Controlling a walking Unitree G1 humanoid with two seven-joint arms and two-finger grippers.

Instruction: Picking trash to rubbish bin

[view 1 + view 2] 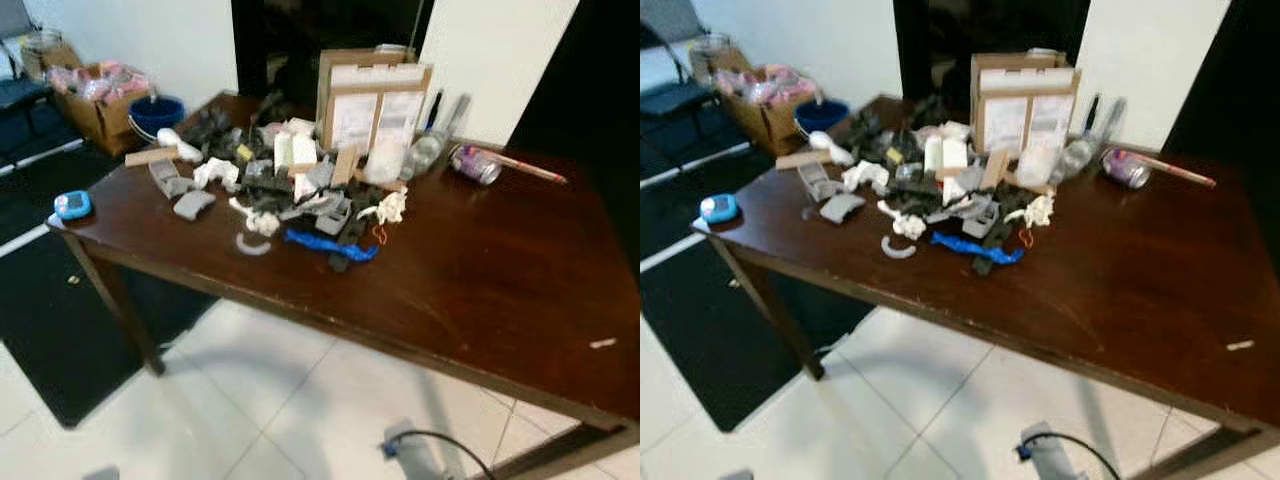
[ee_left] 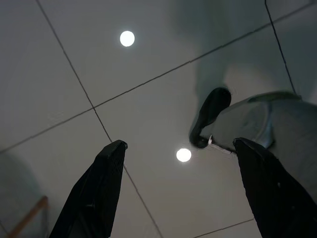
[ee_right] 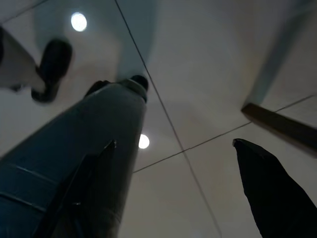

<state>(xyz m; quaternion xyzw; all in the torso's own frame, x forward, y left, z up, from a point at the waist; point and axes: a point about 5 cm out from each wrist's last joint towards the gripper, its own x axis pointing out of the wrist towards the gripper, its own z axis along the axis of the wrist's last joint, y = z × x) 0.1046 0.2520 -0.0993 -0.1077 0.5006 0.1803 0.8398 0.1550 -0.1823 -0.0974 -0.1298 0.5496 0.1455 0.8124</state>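
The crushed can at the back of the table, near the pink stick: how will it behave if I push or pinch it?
The crushed can lies on its side, so a push may roll it, though the dents should stop it soon. It looks empty and thin, so probably light and apt to buckle further under a pinch. Its shiny skin may slip.

Dark brown wooden table (image 1: pixel 480 260): polished, glossy top. Brown cardboard box (image 1: pixel 370 95): matt, white paper labels. Crushed metal drink can (image 1: pixel 476 164): shiny. Pale floor tiles (image 2: pixel 148 64): smooth, reflective. Blue strip (image 1: pixel 330 245): glossy, plastic-looking. Black floor mat (image 1: pixel 60 340): matt.
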